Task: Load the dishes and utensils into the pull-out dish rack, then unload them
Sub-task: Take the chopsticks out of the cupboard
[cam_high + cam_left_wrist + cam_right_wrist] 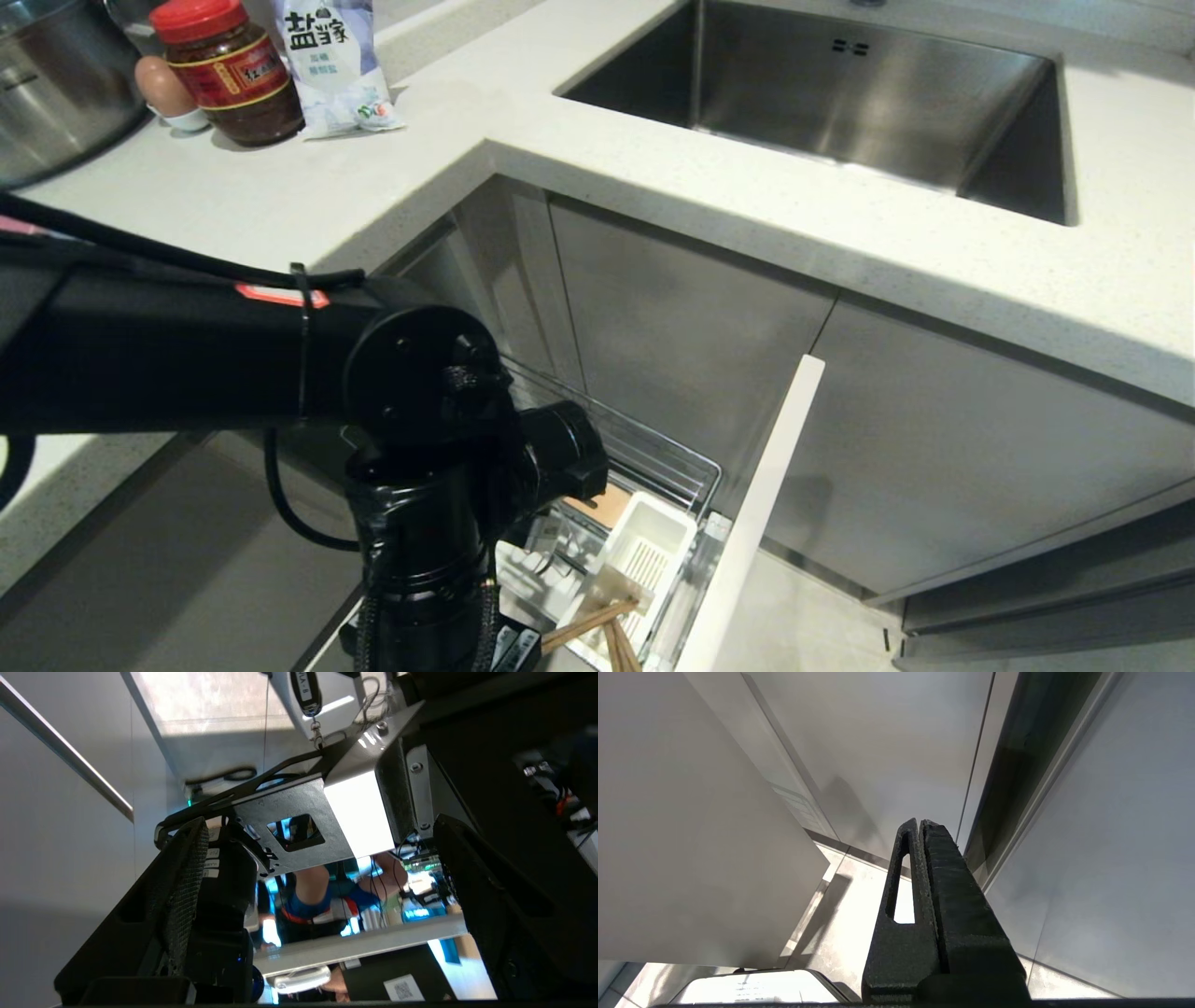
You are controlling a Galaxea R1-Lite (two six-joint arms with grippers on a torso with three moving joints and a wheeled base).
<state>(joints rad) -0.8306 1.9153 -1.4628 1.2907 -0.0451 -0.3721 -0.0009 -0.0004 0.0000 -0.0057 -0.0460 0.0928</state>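
Chopsticks (597, 623) are seen lying in the white cutlery caddy (644, 546) of the pull-out dish rack (653, 457), near the cabinet front. The left gripper (322, 877) is spread wide and empty; the right gripper (920, 830) is pressed together.

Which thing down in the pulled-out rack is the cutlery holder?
Look below the countertop at the pull-out dish rack hanging on the open cabinet front. The cutlery caddy is the white slotted plastic box there, with wooden chopsticks sticking out of it.
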